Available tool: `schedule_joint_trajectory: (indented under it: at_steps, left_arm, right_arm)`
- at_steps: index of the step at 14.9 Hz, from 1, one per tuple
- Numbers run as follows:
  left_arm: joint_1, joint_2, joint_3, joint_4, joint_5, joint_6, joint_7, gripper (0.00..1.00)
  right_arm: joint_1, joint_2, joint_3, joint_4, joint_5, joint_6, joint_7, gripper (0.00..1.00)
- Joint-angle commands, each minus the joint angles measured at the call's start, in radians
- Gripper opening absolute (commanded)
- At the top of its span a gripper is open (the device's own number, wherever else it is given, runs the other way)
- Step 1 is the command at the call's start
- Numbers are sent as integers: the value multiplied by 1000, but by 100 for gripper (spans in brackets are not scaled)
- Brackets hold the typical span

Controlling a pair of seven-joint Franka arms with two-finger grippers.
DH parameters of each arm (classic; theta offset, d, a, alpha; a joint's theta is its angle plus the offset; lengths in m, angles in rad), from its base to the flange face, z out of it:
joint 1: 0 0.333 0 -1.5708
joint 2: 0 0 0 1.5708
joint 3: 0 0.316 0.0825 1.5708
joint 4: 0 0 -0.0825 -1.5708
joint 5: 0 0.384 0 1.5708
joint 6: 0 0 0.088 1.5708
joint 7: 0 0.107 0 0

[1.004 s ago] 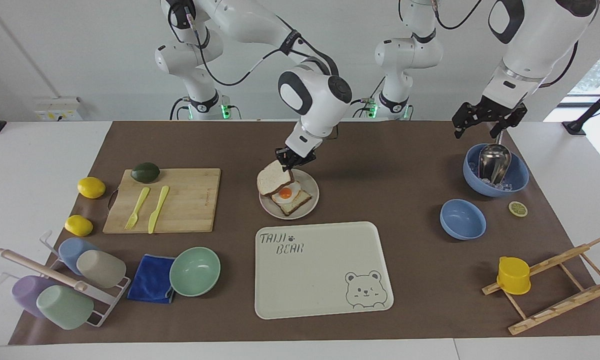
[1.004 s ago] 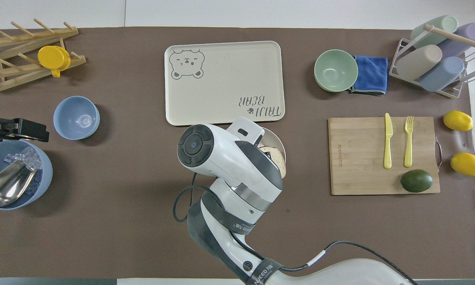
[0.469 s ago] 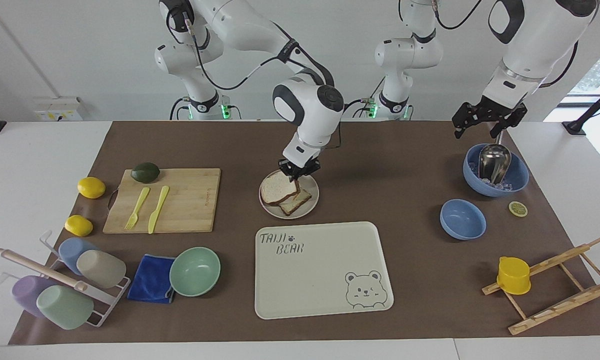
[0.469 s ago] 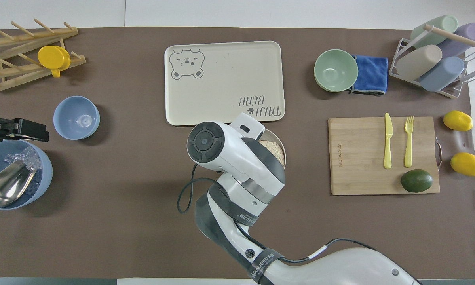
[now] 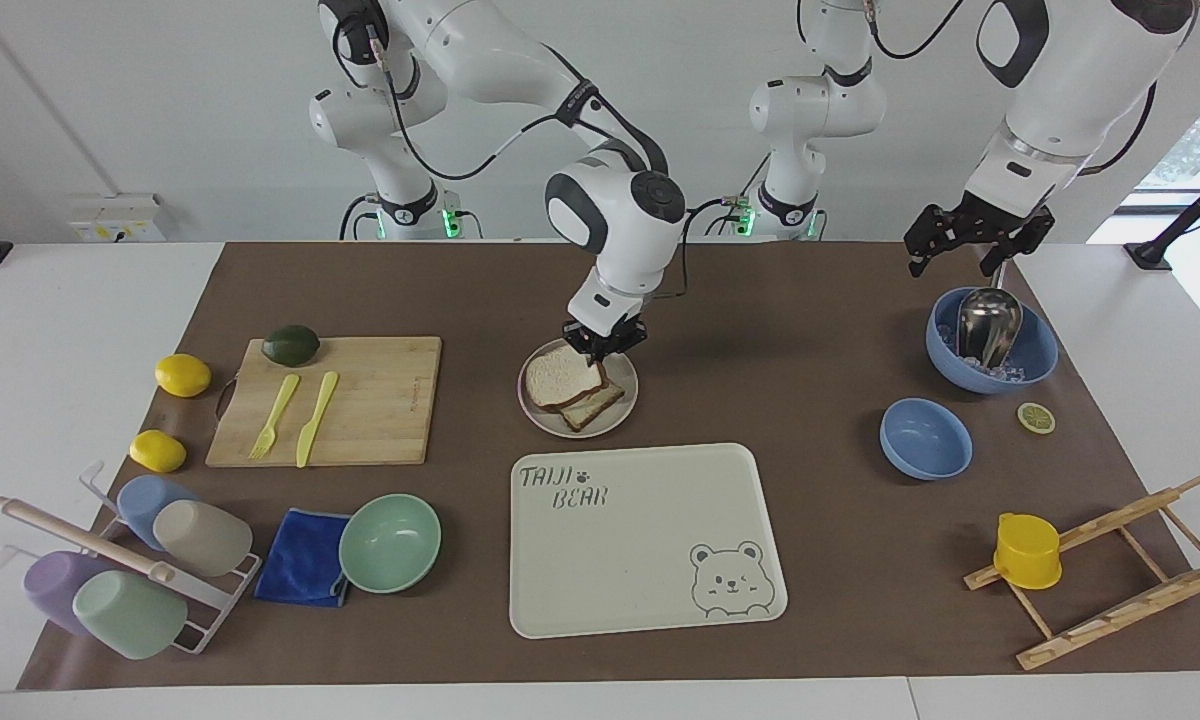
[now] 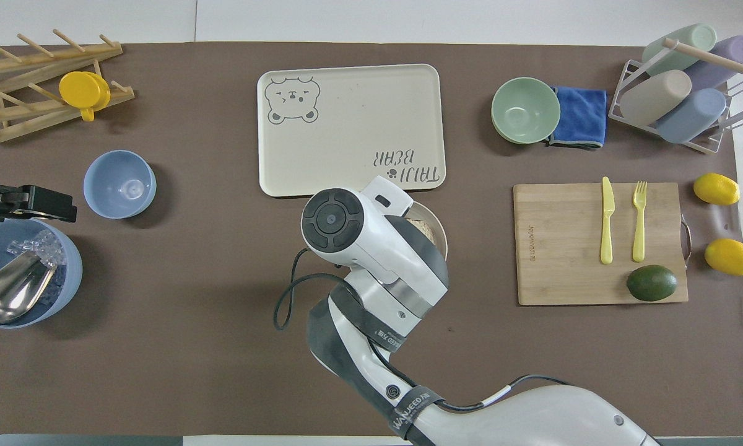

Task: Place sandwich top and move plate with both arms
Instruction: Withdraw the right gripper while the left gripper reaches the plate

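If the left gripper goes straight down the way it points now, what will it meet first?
Most likely the metal scoop standing in the blue bowl of ice. The left gripper hangs open above that bowl's rim nearest the robots, fingers down. Depth is unclear, so it could meet the rim instead.

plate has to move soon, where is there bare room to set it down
The bear tray beside the plate is bare, as is the brown mat between the plate and the small blue bowl. It is crowded near the cutting board and cup rack.
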Motion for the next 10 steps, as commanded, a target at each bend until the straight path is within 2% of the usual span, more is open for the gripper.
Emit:
schedule_joint_trajectory:
  at_steps: [1,3,4,5,8,10]
  left_arm:
    - [9,-12,-6,1,-1,-11,10,100]
    - [6,-12,-6,-1,-1,-9,8,100]
    - [6,-12,-6,-1,-1,-9,8,100]
    - [8,-12,-6,-1,-1,-8,8,100]
    - [9,-13,-6,-4,-1,-9,7,100]
    - [9,-13,-6,-4,-3,-3,4,100]
  right_arm:
    - [-15,-15,10,-51,24,60,14,38]
    - [-13,-15,12,-55,24,67,14,78]
    - [-13,-15,12,-48,24,67,14,92]
    - [-7,-15,12,-41,32,67,14,96]
    - [-27,-27,10,1,67,40,1,100]
    - [-79,-72,12,1,72,2,-28,100]
